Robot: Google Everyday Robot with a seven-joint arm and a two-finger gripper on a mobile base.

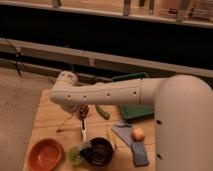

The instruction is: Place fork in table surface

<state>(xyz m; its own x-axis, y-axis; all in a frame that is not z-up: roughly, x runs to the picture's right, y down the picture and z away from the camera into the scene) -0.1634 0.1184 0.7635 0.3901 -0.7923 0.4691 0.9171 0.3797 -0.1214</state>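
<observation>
Gripper (83, 112) low over table surface (47, 117), finger state cannot be told (dark, small). Fork (66, 121) just below; orange bowl (45, 154) below-left.

Your claw is hidden behind the bend of the smooth white arm (110, 92), whose hard shell looks like plastic with a soft satin sheen.

Just below that hidden claw, the light tan plank tabletop (50, 112) is bare wood, matt, with visible seams. Over it there, the thin fork (65, 123) looks brown with a dark tip. Beside it, the utensil with a white handle and dark head (83, 130) has a smooth handle.

Further below the claw, the round orange bowl (45, 152) and the dark bowl (100, 150) look glossy. The grey-blue cloth (132, 142) is soft and matt. The green rectangular tray (135, 112) looks like smooth plastic.
</observation>
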